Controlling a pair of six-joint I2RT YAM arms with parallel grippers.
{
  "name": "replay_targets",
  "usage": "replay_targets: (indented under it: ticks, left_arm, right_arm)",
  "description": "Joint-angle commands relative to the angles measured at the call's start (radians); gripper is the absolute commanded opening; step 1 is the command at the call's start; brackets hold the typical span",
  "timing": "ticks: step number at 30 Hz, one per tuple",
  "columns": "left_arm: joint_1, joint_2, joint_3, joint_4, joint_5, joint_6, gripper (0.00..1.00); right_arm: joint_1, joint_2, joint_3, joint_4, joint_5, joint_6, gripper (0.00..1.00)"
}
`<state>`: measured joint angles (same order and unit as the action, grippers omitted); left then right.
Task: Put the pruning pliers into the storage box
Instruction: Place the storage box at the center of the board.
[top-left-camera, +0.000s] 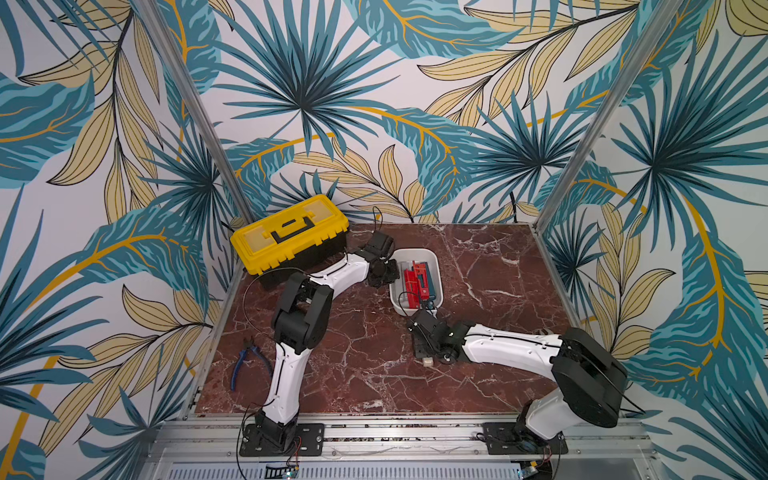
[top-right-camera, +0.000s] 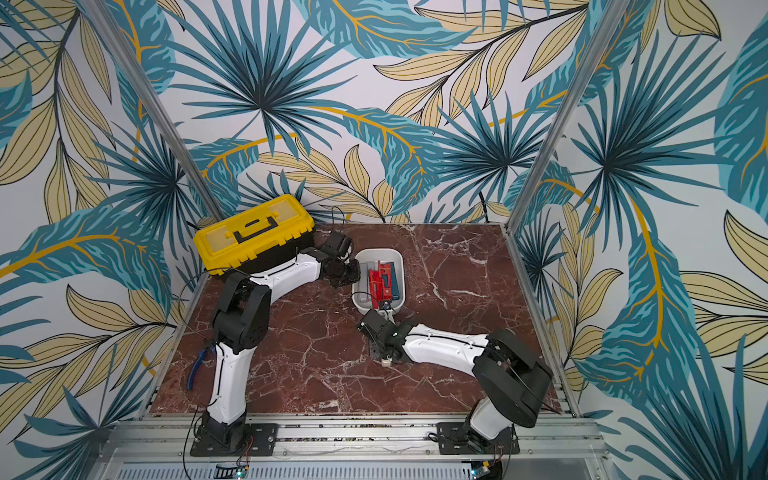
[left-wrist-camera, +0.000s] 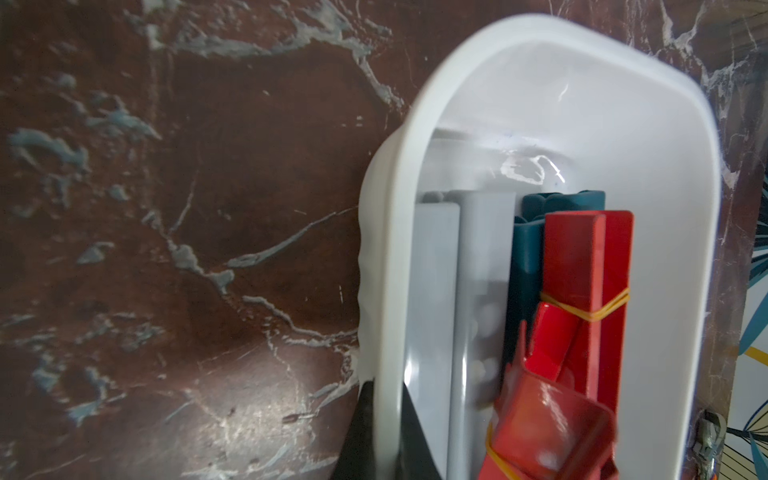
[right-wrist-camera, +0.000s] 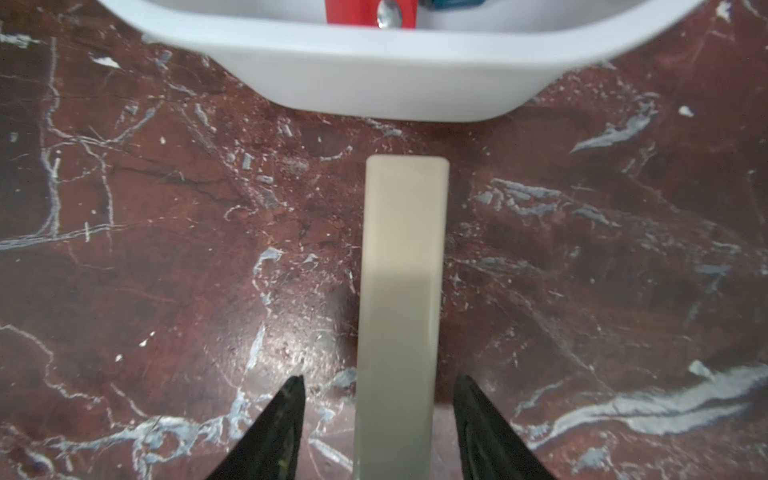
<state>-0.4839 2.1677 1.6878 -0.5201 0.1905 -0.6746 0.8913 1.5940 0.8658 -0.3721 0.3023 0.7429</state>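
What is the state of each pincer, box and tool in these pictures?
left pincer: shut on rim of the storage box.
right pincer: open, astride the beige bar, not touching.
beige bar: flat on the table, outside the box.
storage box: lidless, holding red bars, grey bars, teal bars.
yellow toolbox: lid closed.
blue-handled cutters: lying on the table.

The storage box (top-left-camera: 415, 251) is sitting on the table (top-left-camera: 498, 270), back of centre. Several pruning pliers (top-left-camera: 415, 280) are lying lengthwise inside it, some stacked on others. One loose plier bar (right-wrist-camera: 401, 291) is lying on the table just in front of the box, not touching it. The toolbox (top-left-camera: 291, 237) is standing at the back left corner. The cutters (top-left-camera: 248, 352) are lying at the left edge, well in front of the toolbox.
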Motion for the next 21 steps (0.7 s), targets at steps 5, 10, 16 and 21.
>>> replay_targets:
  ticks: [5, 10, 16, 21]
  left_arm:
    - [-0.004, -0.035, 0.036, 0.096, 0.048, -0.014, 0.02]
    - [-0.003, -0.035, 0.030, 0.098, 0.055, -0.011, 0.03]
    - [-0.003, -0.034, 0.027, 0.103, 0.060, -0.013, 0.07]
    - [-0.002, -0.037, 0.027, 0.101, 0.059, -0.011, 0.08]
  right_arm:
    - [0.002, 0.054, -0.019, 0.041, 0.027, 0.015, 0.59]
    - [0.003, 0.086, -0.019, 0.053, 0.022, 0.015, 0.52]
    - [0.002, 0.096, -0.012, 0.054, 0.009, 0.016, 0.30]
    - [0.003, 0.089, -0.011, 0.048, 0.006, 0.017, 0.23]
